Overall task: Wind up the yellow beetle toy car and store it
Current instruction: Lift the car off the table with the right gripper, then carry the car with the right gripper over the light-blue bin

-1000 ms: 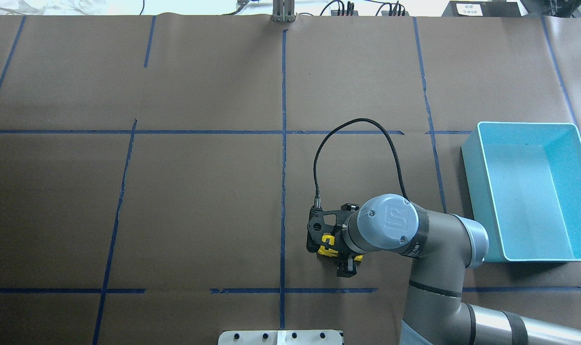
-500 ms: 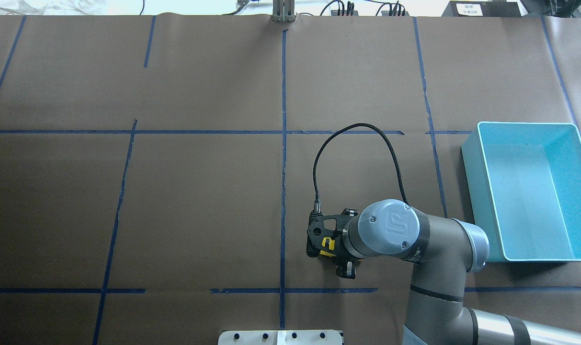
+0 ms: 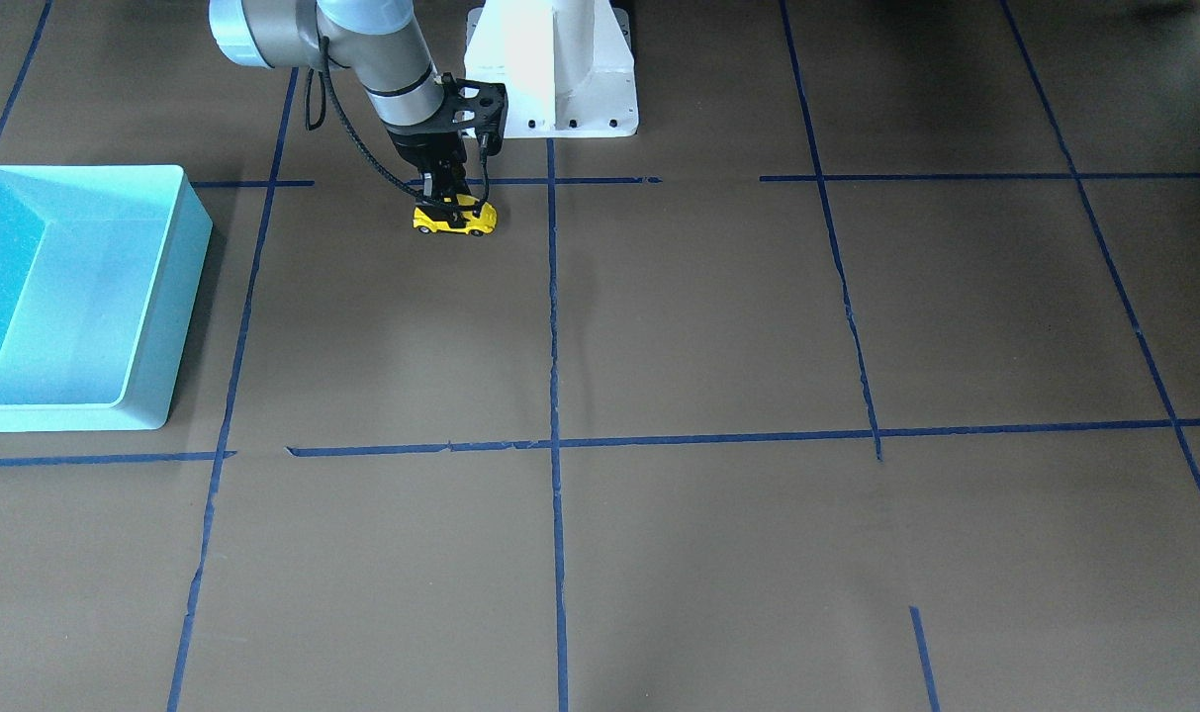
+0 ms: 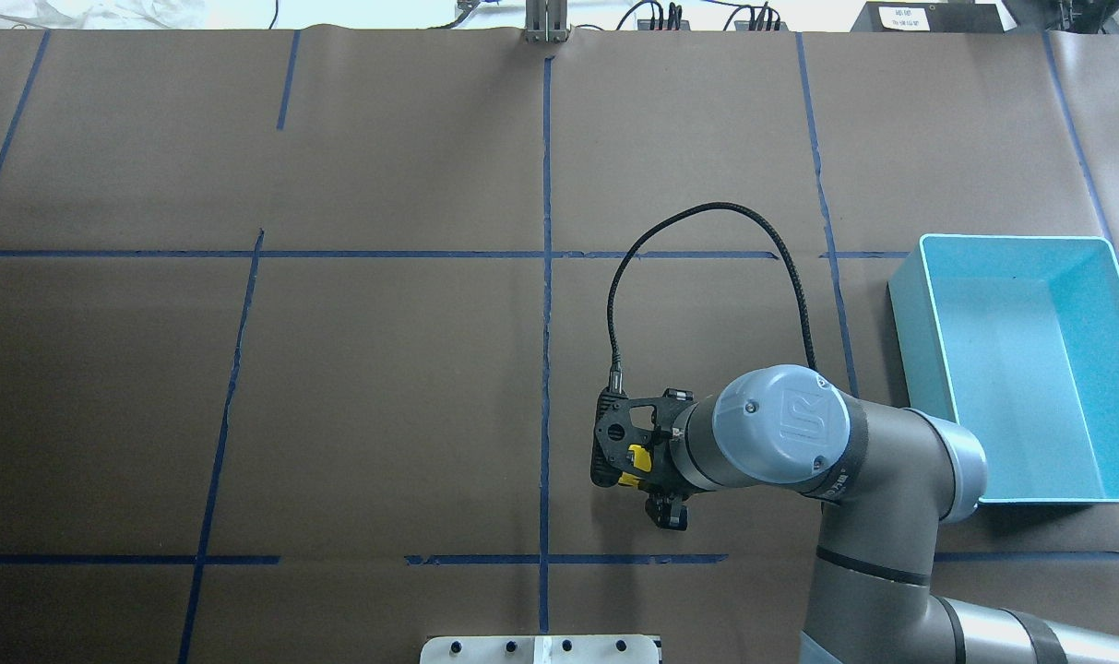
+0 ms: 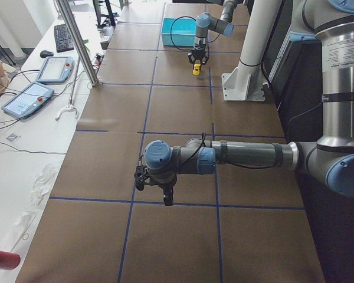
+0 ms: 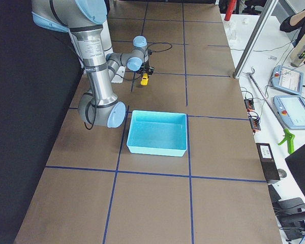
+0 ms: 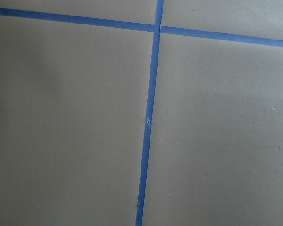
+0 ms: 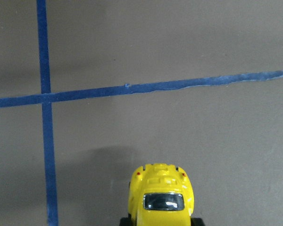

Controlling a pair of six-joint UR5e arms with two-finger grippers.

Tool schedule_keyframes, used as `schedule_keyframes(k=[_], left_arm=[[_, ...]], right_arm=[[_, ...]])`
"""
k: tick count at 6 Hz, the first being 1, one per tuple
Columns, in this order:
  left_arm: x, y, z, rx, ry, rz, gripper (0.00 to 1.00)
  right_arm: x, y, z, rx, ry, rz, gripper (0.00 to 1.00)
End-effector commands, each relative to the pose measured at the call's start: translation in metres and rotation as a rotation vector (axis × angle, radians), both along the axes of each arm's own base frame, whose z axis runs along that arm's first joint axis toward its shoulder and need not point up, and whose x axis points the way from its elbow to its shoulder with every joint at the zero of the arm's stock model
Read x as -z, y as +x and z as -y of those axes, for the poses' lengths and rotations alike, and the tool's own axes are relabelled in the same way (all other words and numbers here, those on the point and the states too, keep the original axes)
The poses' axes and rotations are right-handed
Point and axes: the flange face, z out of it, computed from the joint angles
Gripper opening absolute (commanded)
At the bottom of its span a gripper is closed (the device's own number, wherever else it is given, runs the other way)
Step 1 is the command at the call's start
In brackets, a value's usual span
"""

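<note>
Wheels of the tiny bright yellow beetle-shaped toy car (image 3: 456, 220) hang just above the brown paper-covered table (image 4: 338, 369), near the robot's white pedestal (image 3: 550, 69). The right gripper (image 3: 448, 205) points straight down over the car's roof, its black fingers pinching the body from both sides. That low, vertical hold looks chosen for the storing step: with the tyres clear of the paper, the car could be carried to the bin. Storing is not yet done, and the open light blue plastic bin (image 3: 169, 316) stands well apart on the robot's right. The left gripper (image 5: 167, 197) hangs over the paper far from the car, and its fingers stand wide open. Blue tape lines (image 4: 546, 277) divide the matte paper into squares. Beyond the table's end, a side bench carries handheld control pendants (image 5: 53, 68) and a keyboard (image 5: 64, 36).
</note>
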Motion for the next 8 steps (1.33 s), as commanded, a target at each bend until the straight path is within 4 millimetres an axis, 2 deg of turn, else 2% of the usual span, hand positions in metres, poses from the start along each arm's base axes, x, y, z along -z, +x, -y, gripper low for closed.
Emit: schedule_keyframes(k=[1, 2, 3, 4, 5, 7, 8], left_arm=[[-0.001, -0.001, -0.002, 0.001, -0.006, 0.004, 1.00], [-0.002, -0.001, -0.001, 0.001, -0.008, 0.004, 1.00], [0.001, -0.001, -0.001, 0.001, -0.001, 0.004, 1.00], [0.001, -0.001, -0.002, 0.001, -0.001, 0.004, 1.00], [0.001, -0.001, -0.003, 0.002, -0.003, 0.004, 1.00], [0.006, -0.001, -0.002, 0.003, 0.007, -0.003, 1.00], [0.004, -0.001, -0.002, 0.001, 0.009, 0.000, 1.00]], right_arm=[[0.019, 0.055, 0.034, -0.044, -0.054, -0.011, 0.00], [0.029, 0.116, 0.065, -0.075, -0.131, -0.030, 0.00], [0.019, 0.175, 0.088, -0.080, -0.140, -0.060, 0.00], [-0.007, 0.232, 0.114, -0.064, -0.130, -0.086, 0.00], [-0.054, 0.287, 0.131, 0.002, -0.062, -0.128, 0.00], [-0.137, 0.347, 0.141, 0.085, -0.019, -0.219, 0.00], [-0.162, 0.356, 0.145, 0.110, -0.023, -0.243, 0.00]])
